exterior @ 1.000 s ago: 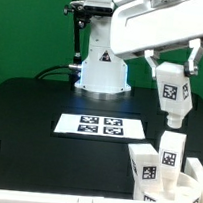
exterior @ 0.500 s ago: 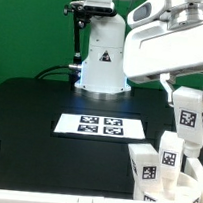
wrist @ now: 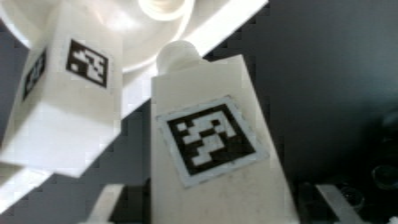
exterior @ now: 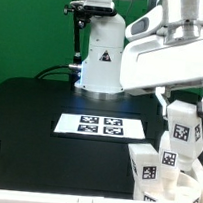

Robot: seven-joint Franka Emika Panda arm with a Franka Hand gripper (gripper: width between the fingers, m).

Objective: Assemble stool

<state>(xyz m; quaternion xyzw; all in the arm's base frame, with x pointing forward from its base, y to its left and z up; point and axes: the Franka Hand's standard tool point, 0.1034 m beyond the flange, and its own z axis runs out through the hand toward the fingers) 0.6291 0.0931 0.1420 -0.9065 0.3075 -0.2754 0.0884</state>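
Pinching a tagged stool leg (exterior: pixel 184 126) upright, the gripper (exterior: pixel 184 110) hangs over the seat (exterior: pixel 190 184). Only the wrist view shows that leg (wrist: pixel 214 125) beside an already-standing leg (wrist: pixel 71 90).

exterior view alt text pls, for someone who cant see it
A white robot arm's fingers hold a chunky white plastic stool leg above other tagged white legs at the exterior view's right. A flat white marker board lies on the black table.

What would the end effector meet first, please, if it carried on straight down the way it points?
Probably the round seat: the leg held in the end effector points down at it, beside two legs already standing there. Depth is unclear.
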